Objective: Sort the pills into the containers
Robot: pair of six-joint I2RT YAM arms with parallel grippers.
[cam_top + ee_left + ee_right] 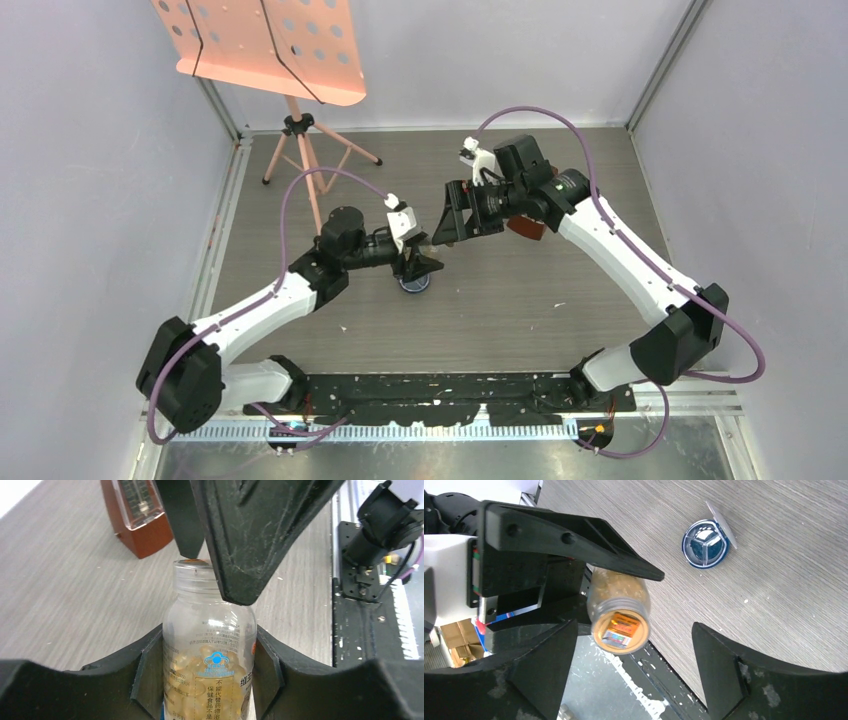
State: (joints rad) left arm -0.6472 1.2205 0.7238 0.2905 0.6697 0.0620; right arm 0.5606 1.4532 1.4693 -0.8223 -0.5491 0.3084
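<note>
My left gripper (pixel 209 650) is shut on the clear amber bottle (pixel 210 630) and holds it upright well above the table. Yellowish-tan pills (pixel 197 680) fill the bottle's lower half. The bottle's orange-and-white top (pixel 621 629) shows in the right wrist view. My right gripper (pixel 635 630) is open and hangs over that top, its jaws wide on either side and not touching it. Its black fingers (pixel 250 540) cover the bottle's mouth in the left wrist view. The round dark-blue dish (pixel 705 544) lies on the table with its clear lid flipped open. It shows three compartments.
A brown metronome (pixel 140 520) stands on the table behind the bottle. A pink music stand (pixel 270 45) on a tripod is at the back left. White flecks (pixel 745 600) lie near the dish. A black plate (pixel 450 400) runs along the near edge.
</note>
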